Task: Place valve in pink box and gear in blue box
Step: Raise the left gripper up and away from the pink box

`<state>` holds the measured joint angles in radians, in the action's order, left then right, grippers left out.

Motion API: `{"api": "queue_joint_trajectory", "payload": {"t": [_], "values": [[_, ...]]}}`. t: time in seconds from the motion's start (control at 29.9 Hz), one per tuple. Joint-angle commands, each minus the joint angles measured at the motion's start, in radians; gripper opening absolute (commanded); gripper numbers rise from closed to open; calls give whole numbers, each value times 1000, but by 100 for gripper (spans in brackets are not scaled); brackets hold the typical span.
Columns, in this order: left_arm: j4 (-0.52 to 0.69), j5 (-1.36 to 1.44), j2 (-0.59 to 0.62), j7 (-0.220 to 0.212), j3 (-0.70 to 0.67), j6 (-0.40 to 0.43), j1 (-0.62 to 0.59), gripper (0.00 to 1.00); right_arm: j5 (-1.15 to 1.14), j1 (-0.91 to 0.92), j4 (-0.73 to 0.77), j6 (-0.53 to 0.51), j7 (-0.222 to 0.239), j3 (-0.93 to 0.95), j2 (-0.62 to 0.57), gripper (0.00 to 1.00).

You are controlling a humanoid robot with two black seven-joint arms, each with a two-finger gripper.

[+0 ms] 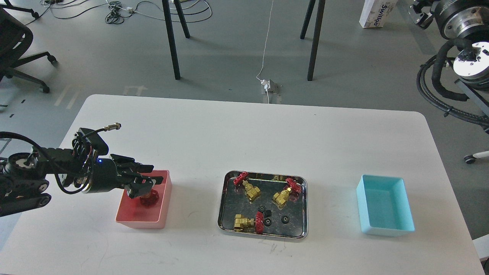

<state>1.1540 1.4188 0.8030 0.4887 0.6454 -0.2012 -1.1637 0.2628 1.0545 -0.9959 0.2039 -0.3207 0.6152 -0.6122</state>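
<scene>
My left gripper (pixel 152 173) is open and hangs just above the far half of the pink box (pixel 143 223). One valve (pixel 149 198) lies loose inside the pink box, below the fingers; only its red handwheel shows clearly. Three more valves (pixel 249 188) (pixel 284 193) (pixel 248 222) and three gears (pixel 264 211) (pixel 268 222) (pixel 285 219) lie in the steel tray (pixel 263 237) at the table's middle. The blue box (pixel 386 206) stands empty at the right. My right gripper is out of view.
Black cabled machinery (pixel 454 49) stands off the table at the upper right. Chair and table legs (pixel 172 42) stand on the floor beyond the white table's far edge (pixel 244 104).
</scene>
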Motion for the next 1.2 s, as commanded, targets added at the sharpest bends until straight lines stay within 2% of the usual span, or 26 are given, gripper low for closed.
{"api": "queue_joint_trajectory", "payload": {"t": [0.0, 0.1, 0.17, 0.3, 0.43, 0.57, 0.63, 0.7, 0.77, 0.87, 0.97, 1.04, 1.1, 1.17], "values": [[52, -1, 71, 0, -87, 116, -10, 72, 0, -1, 0, 5, 0, -2, 3, 99], [113, -1, 146, 0, -212, 219, -11, 73, 0, -1, -4, 0, -3, -2, 6, 99], [160, -9, 195, 0, -301, 282, -7, 73, 0, -2, -12, 6, -21, 1, 15, 99], [236, -189, 225, 0, -459, 391, -1, 73, -2, -7, 3, 8, -167, 41, 80, 99], [239, -491, 158, 0, -602, 470, 1, 74, -16, 4, -3, -14, -168, -8, 104, 99], [221, -821, 56, 0, -752, 491, 3, 75, -161, 35, -21, -104, -168, -168, 97, 99], [170, -993, -14, 0, -832, 482, 7, 75, -267, 80, -30, -144, -160, -306, 88, 99], [45, -1131, -100, 0, -920, 491, 9, 77, -388, 136, -43, -207, -127, -499, 69, 99], [-76, -1202, -161, 0, -981, 494, 12, 80, -547, 188, -55, -303, -112, -648, 39, 99], [-198, -1221, -253, 0, -1026, 494, 35, 81, -842, 245, -102, -470, -110, -751, -27, 99], [-204, -1219, -307, 0, -1030, 502, 62, 83, -1136, 257, -170, -621, -115, -765, -58, 99], [-192, -1219, -332, 0, -1032, 537, 96, 87, -1310, 260, -223, -693, -118, -773, -69, 99], [-165, -1219, -363, 0, -1035, 589, 130, 90, -1504, 265, -271, -693, -121, -785, -70, 99], [-136, -1219, -380, 0, -1040, 606, 160, 93, -1637, 268, -306, -693, -121, -830, -63, 99]]}}
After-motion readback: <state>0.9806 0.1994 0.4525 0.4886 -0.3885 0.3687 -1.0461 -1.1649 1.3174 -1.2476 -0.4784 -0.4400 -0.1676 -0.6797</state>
